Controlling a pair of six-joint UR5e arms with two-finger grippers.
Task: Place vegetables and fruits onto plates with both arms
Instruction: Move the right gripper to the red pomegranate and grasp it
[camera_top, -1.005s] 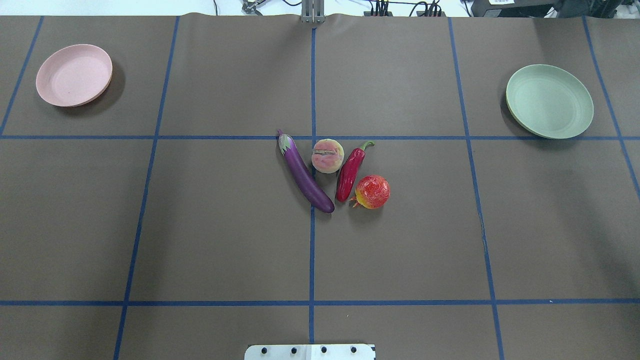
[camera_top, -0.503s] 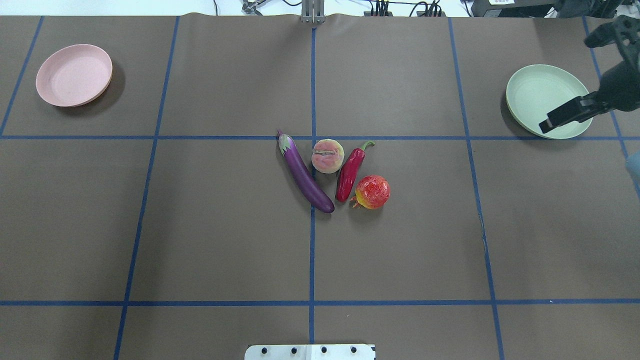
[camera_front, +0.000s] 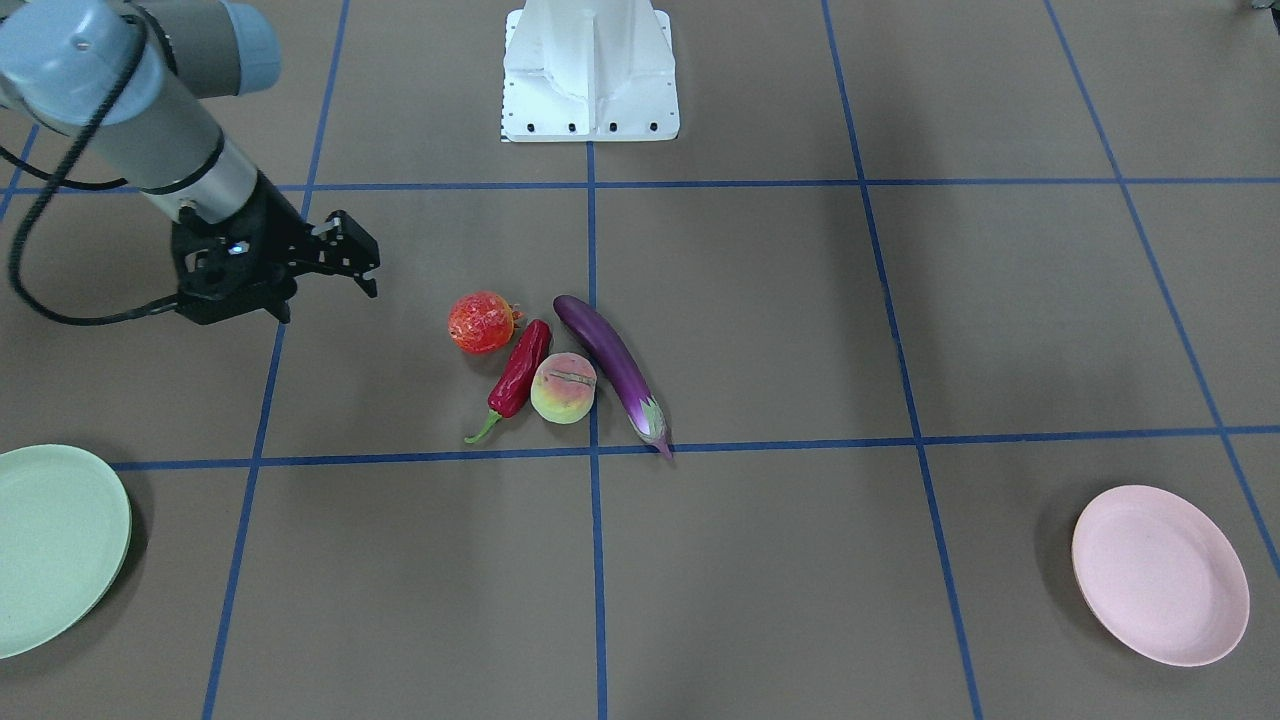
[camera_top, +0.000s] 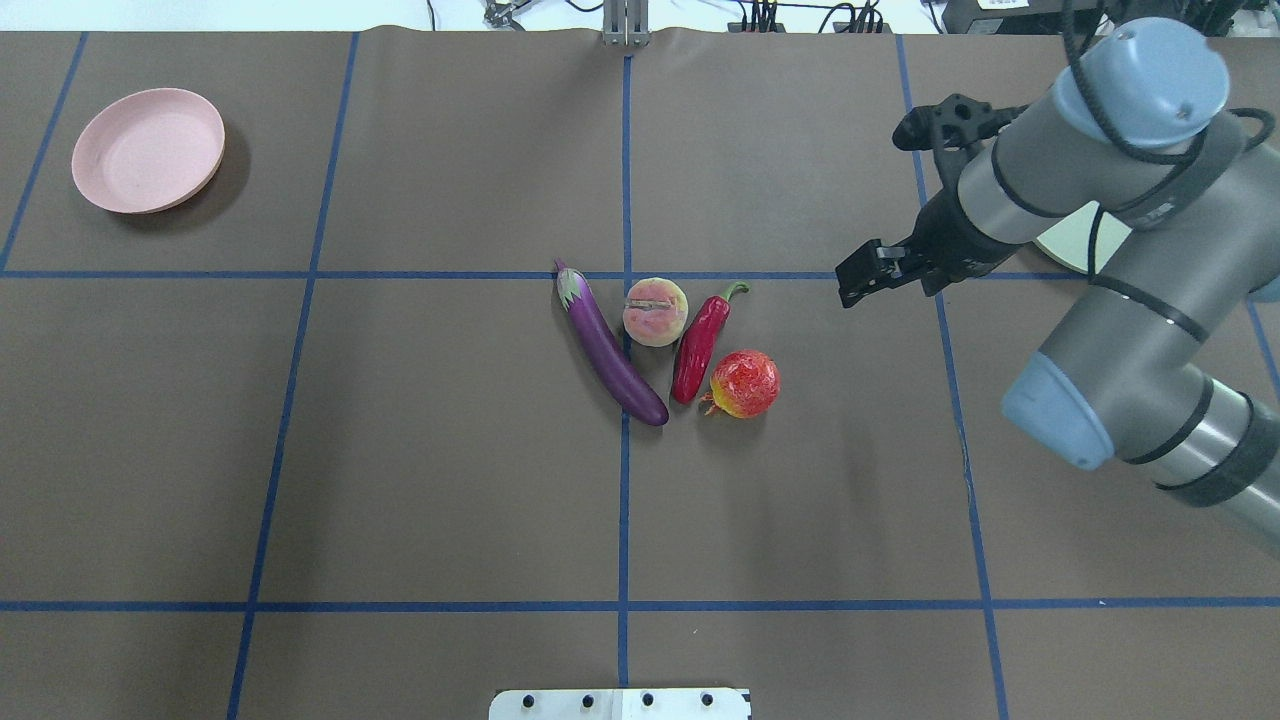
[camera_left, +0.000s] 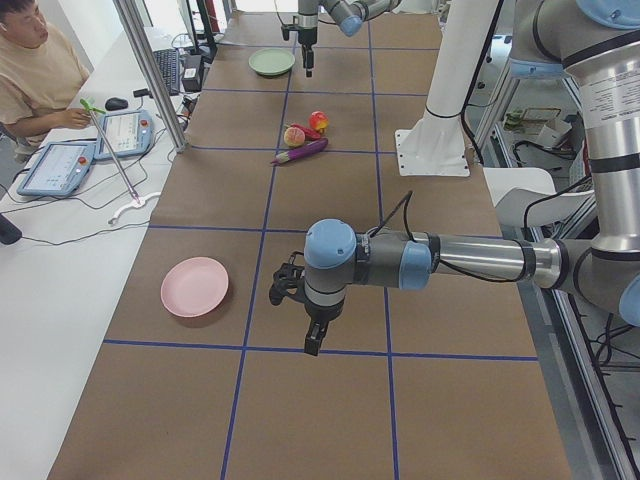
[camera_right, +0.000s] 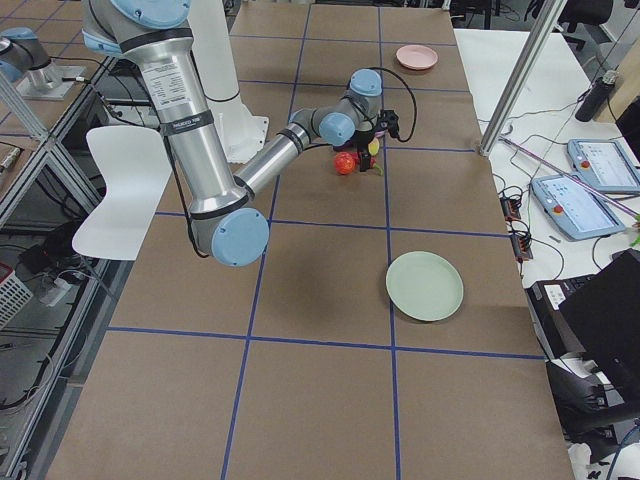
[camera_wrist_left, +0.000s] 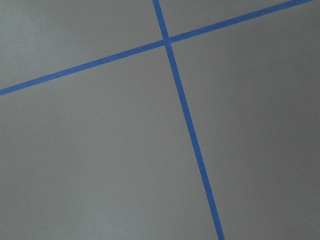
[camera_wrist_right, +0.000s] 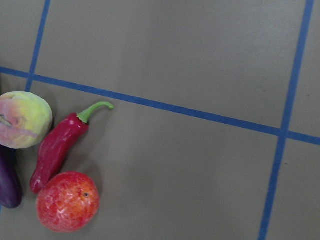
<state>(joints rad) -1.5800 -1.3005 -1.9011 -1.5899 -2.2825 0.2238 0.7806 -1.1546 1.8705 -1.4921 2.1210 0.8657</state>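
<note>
The tabletop (camera_top: 450, 450) is brown with blue grid lines. The eggplant (camera_top: 608, 350) is glossy purple and the chili pepper (camera_top: 700, 345) is dark red. There are a pale pink plate (camera_top: 148, 150) and a mint green plate (camera_front: 50, 550).

Two vegetables are counted on the counter (camera_top: 400, 450), one eggplant (camera_top: 610, 350) and one chili pepper (camera_top: 700, 345), and two fruits, one red-orange fruit (camera_top: 745, 384) and one peach (camera_top: 655, 312). Two plates are seen, a pink plate (camera_top: 148, 150) and a green plate (camera_front: 55, 545), along with two arms, the left arm (camera_left: 470, 258) and the right arm (camera_top: 1150, 250).

Overhead exterior: high behind the rig, facing forward and down; pedestal base (camera_top: 620, 703) at 6 o'clock. Front-facing: opposite side, steep; base at 12 o'clock. Side views: distant, along the table (camera_left: 330, 210) from each end. Wrist cameras: close, downward; the right one shares the chili pepper (camera_wrist_right: 56, 150) with overhead.
</note>
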